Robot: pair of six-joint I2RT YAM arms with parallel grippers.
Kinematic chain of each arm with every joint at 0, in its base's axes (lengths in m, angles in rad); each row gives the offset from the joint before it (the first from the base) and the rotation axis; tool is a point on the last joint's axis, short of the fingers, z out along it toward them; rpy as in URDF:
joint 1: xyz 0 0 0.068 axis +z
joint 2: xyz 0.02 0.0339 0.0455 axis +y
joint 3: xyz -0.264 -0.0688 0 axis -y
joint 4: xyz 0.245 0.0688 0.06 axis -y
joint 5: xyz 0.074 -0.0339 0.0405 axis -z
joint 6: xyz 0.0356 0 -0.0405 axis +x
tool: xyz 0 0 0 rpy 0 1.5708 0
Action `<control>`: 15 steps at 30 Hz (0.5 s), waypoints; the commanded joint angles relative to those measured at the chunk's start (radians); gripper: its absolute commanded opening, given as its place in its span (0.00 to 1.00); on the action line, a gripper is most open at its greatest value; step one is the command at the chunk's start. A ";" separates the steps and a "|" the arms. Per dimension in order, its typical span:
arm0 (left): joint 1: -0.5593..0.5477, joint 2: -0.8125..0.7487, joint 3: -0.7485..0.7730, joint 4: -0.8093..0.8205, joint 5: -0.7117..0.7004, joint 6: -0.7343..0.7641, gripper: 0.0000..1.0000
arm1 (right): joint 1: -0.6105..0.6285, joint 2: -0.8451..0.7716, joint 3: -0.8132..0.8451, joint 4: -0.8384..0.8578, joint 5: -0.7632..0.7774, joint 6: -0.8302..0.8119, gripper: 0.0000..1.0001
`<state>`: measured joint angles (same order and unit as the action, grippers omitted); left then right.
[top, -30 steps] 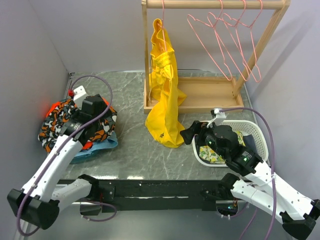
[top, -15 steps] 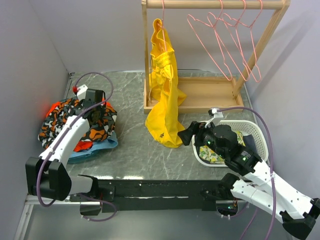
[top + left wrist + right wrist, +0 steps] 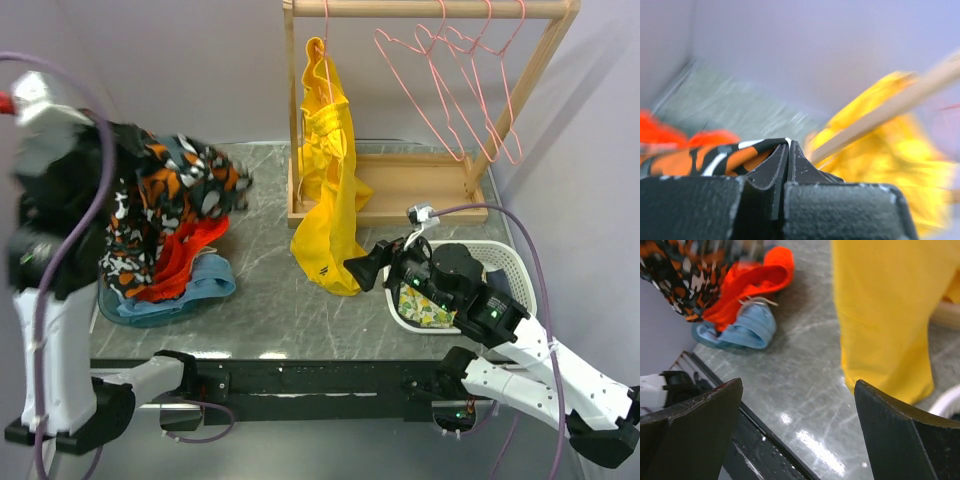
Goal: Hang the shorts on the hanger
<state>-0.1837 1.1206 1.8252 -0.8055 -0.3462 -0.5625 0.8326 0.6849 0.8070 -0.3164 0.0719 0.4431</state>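
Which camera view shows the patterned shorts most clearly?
The top external view: the shorts hang there almost whole, held up in the air. The left wrist view shows only a strip pinched in the left pincer; the right wrist view shows one blurred corner.

The shorts (image 3: 160, 205) are black with orange, white and grey blotches.

Left of the rack (image 3: 410, 192), the shorts (image 3: 170, 195) hang above the worktop (image 3: 270, 290); hangers (image 3: 445, 100) dangle from its rod (image 3: 430, 8); the right tool (image 3: 358, 270) sits before it.
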 commanded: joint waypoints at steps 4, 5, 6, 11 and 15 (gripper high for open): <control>0.001 0.019 0.334 0.002 0.248 0.053 0.01 | 0.121 0.064 0.141 0.126 0.051 -0.090 1.00; 0.001 0.036 0.386 0.005 0.303 0.044 0.01 | 0.146 0.071 0.161 0.140 0.072 -0.095 1.00; 0.001 0.042 0.408 0.014 0.326 0.041 0.01 | 0.152 0.086 0.169 0.149 0.078 -0.098 1.00; 0.001 0.047 0.408 0.092 0.478 -0.045 0.01 | 0.193 0.139 0.202 0.209 0.052 -0.103 1.00; 0.001 0.045 0.365 0.143 0.544 -0.102 0.01 | 0.287 0.191 0.184 0.276 0.066 -0.122 1.00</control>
<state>-0.1837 1.1336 2.2173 -0.7498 0.0612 -0.5961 1.0348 0.8314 0.9684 -0.1562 0.1200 0.3588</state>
